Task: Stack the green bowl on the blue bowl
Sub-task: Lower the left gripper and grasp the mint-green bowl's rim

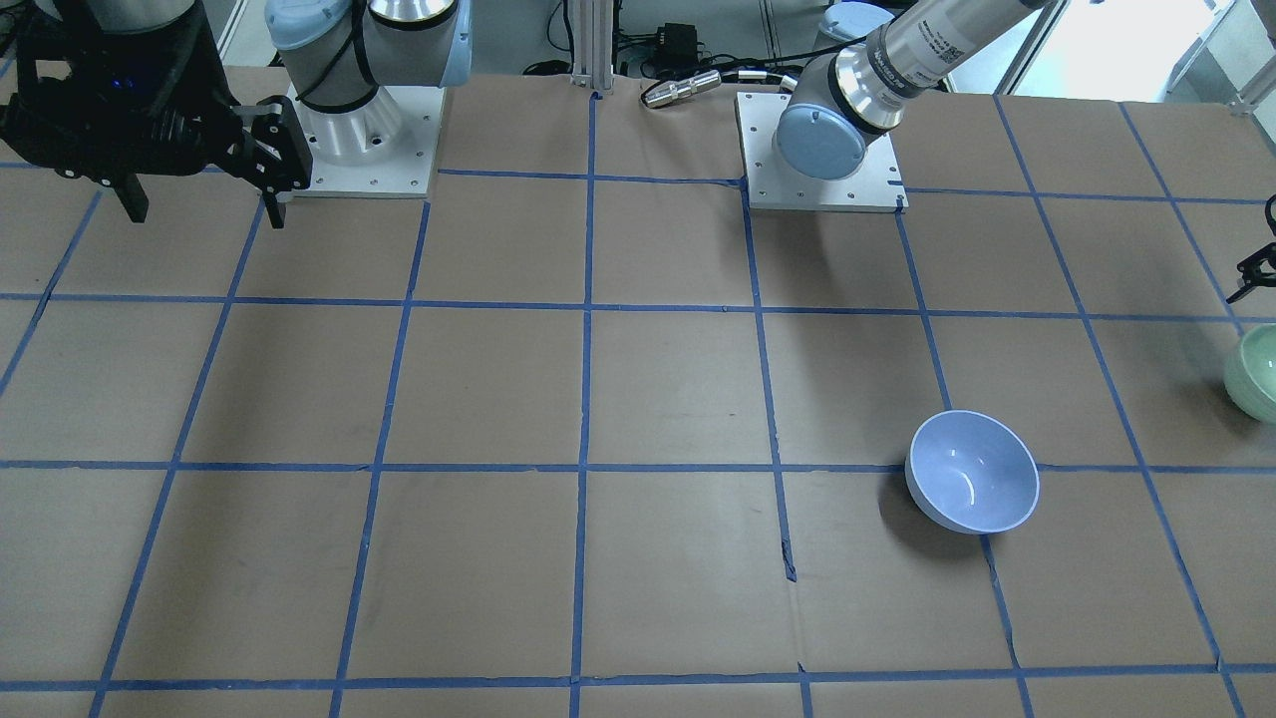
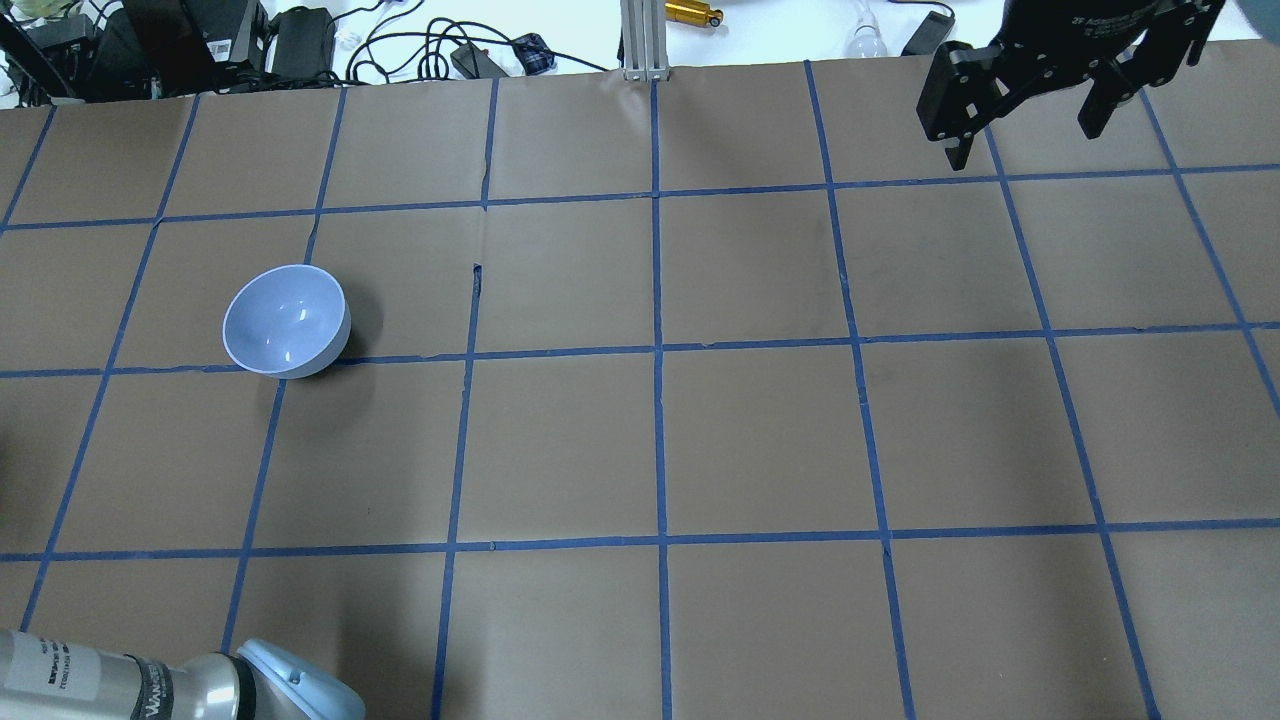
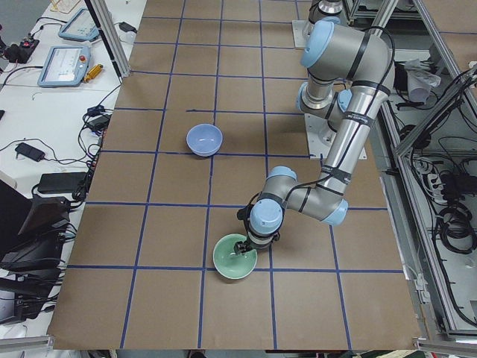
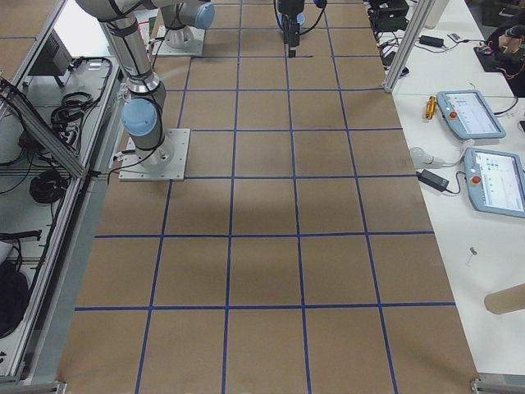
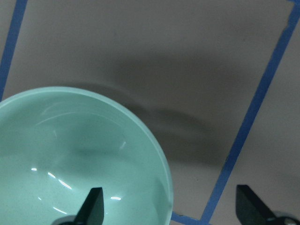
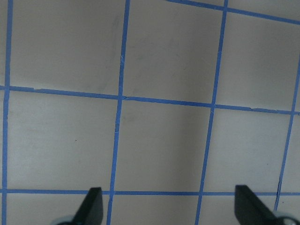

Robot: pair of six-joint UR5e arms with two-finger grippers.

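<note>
The green bowl (image 5: 70, 159) sits upright on the table near the robot's left end; it also shows in the exterior left view (image 3: 235, 259) and at the right edge of the front-facing view (image 1: 1256, 374). My left gripper (image 5: 171, 208) is open and hovers above its rim, one finger over the bowl and one beyond it. The blue bowl (image 2: 285, 320) stands upright and empty about one and a half grid squares away (image 1: 972, 486) (image 3: 203, 139). My right gripper (image 2: 1022, 140) is open and empty, held high over the far right of the table (image 1: 204, 204) (image 6: 171, 211).
Brown paper with a blue tape grid covers the table (image 2: 660, 440). The arm bases (image 1: 364, 140) (image 1: 822, 150) stand at the robot's edge. Cables and power bricks (image 2: 300, 40) lie beyond the far edge. Teach pendants (image 4: 472, 115) rest on a side bench.
</note>
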